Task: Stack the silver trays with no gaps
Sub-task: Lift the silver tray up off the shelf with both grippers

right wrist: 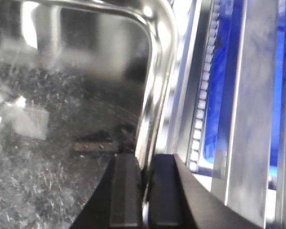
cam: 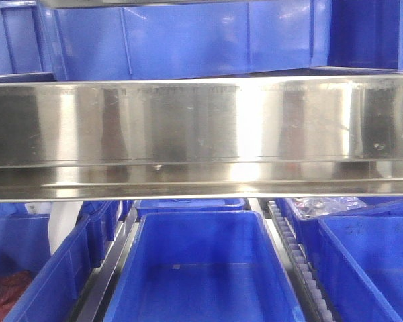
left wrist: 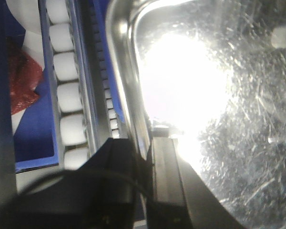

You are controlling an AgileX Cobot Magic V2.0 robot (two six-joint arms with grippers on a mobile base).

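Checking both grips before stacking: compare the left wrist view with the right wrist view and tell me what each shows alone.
Left wrist only: a red bundle by a blue bin, strong glare on the tray bottom, the left hand pinching the rim. Right wrist only: a grey metal bar, the right hand pinching the rim near a corner. Both: a scuffed tray, white rollers, blue plastic.

Left hand point(left wrist: 143, 145) and right hand point(right wrist: 144, 162) both pinched nearly closed
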